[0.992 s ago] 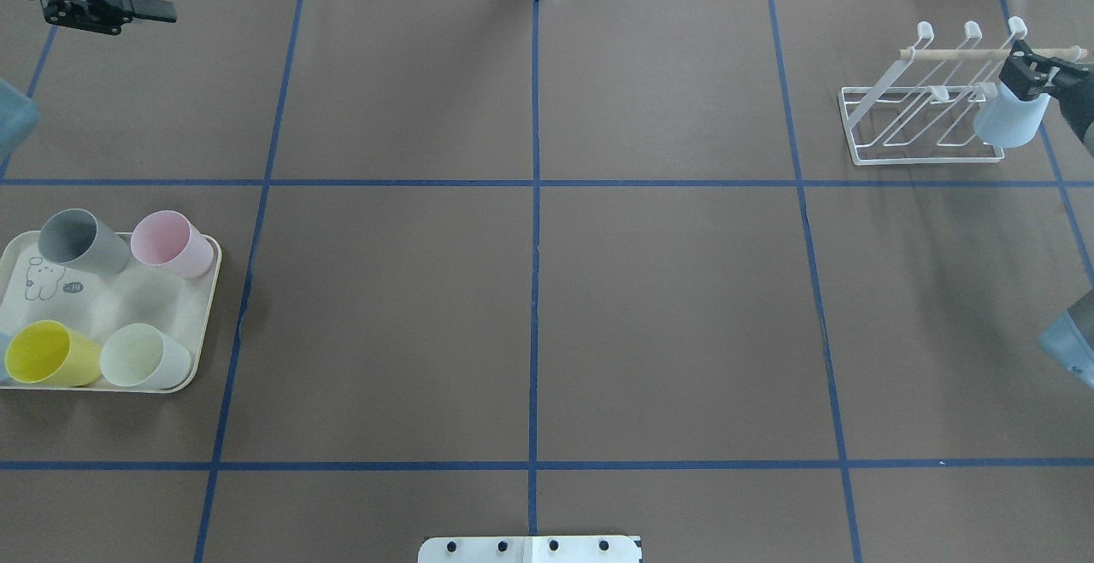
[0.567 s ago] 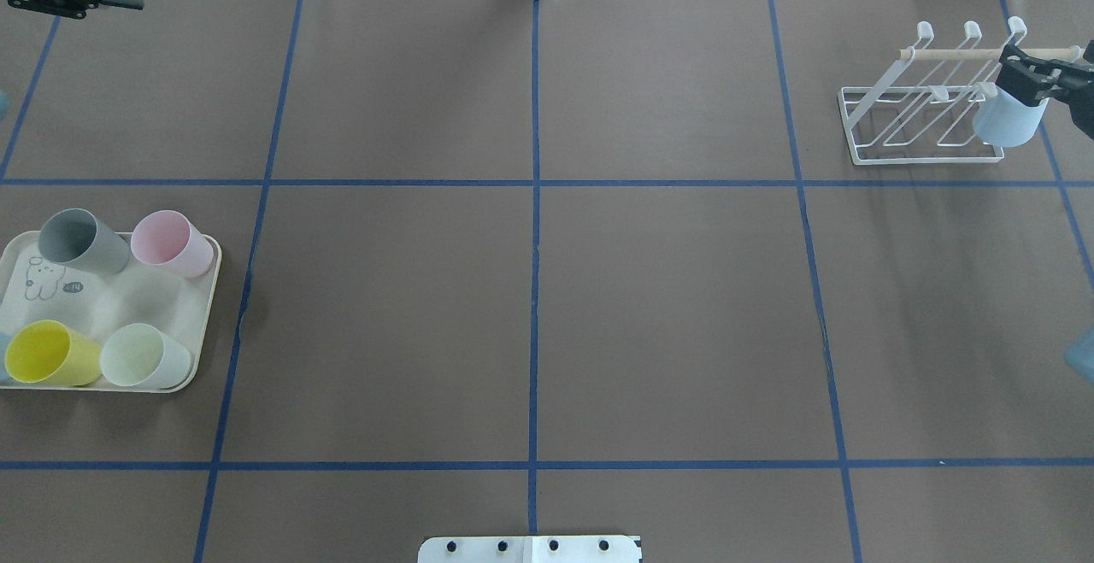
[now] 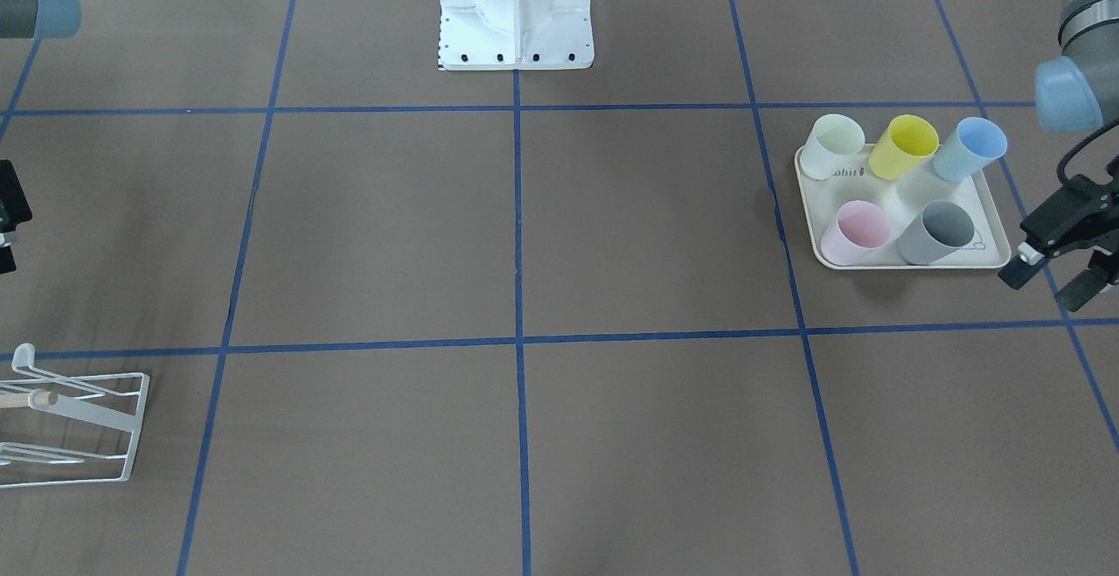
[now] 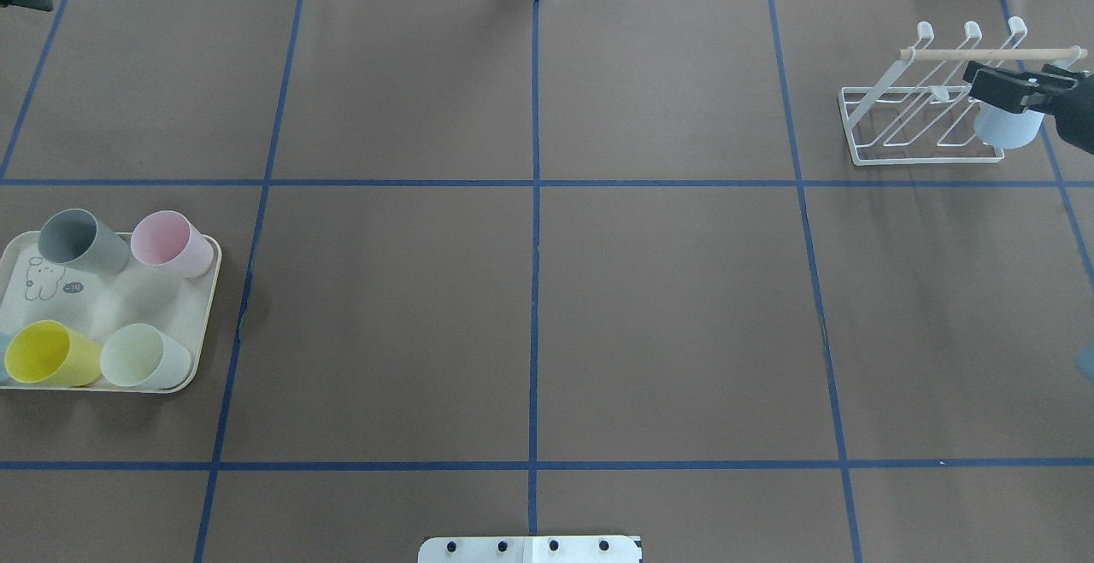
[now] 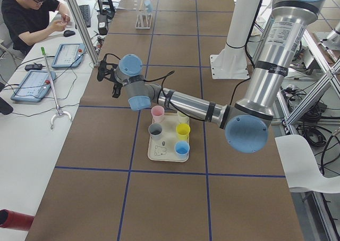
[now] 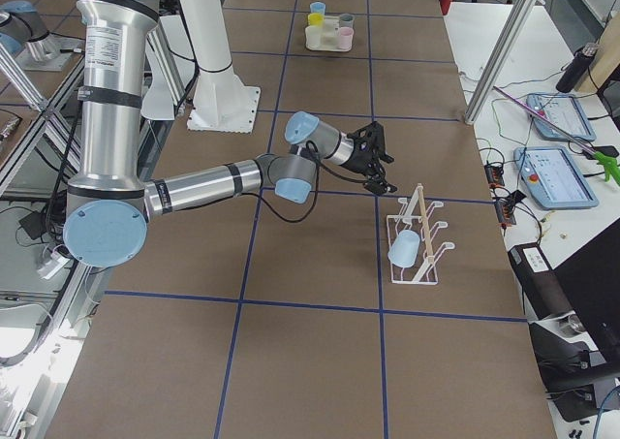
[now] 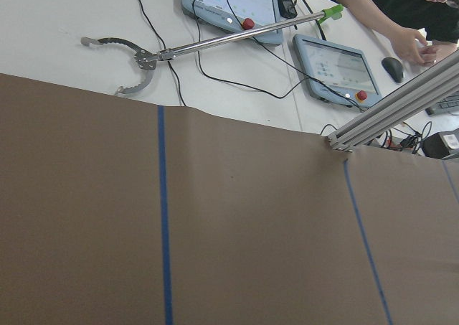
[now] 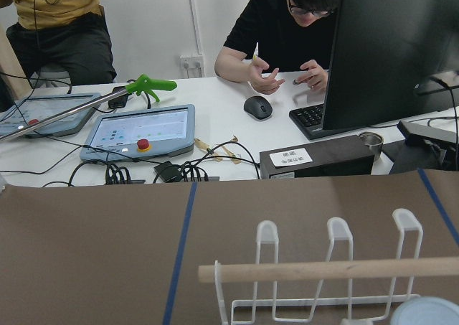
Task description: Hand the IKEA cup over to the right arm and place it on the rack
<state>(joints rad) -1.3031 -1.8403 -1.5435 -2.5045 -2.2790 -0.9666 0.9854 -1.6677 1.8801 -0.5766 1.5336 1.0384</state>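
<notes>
The pale-blue IKEA cup (image 4: 1008, 127) hangs mouth-down on the right end of the white wire rack (image 4: 906, 110), under its wooden rod. From the side, the cup (image 6: 405, 248) rests on a prong of the rack (image 6: 426, 216). My right gripper (image 4: 1017, 89) hovers just above it, open and holding nothing; the exterior right view shows the gripper (image 6: 386, 158) clear of the rack. The right wrist view looks over the rod (image 8: 308, 271), with the cup's base (image 8: 430, 312) at the bottom right. My left gripper (image 3: 1049, 277) is open and empty, beside the tray.
A cream tray (image 4: 120, 294) at the table's left holds grey (image 4: 81, 240), pink (image 4: 169, 243), yellow (image 4: 51, 352) and pale-green (image 4: 145, 356) cups, plus a blue one (image 3: 969, 148). People sit at a desk (image 8: 280, 102) beyond the table's far edge.
My right gripper has moved up and away from the pale-blue cup, which still rests on the rack. The left gripper has drifted further toward the far left corner.
</notes>
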